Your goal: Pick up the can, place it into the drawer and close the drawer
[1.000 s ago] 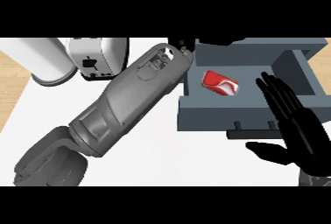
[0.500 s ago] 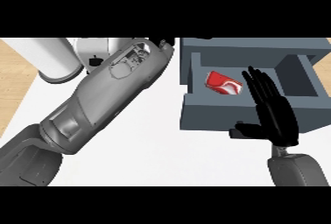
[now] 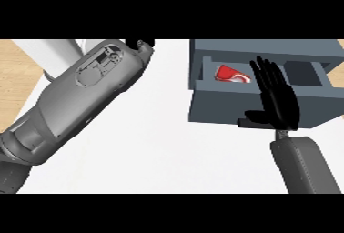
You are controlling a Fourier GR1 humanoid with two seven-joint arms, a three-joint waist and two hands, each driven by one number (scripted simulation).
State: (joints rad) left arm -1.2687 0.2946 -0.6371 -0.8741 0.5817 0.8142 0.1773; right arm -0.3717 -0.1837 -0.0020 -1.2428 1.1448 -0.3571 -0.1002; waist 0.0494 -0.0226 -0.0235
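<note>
Shifted inward against the grey drawer (image 3: 222, 107) front, the right hand (image 3: 277, 102) lies flat with straight fingers, holding nothing, over the open compartment containing the red can (image 3: 232, 74); left hand (image 3: 142, 44) mostly hidden, finger state indeterminable.

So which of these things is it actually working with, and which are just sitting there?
In the job:
- red can, lying inside the drawer
- grey drawer, open
- right hand, fingers straight, over the drawer's front

Just there:
- white cylinder at top left
- left hand, mostly out of view
</note>
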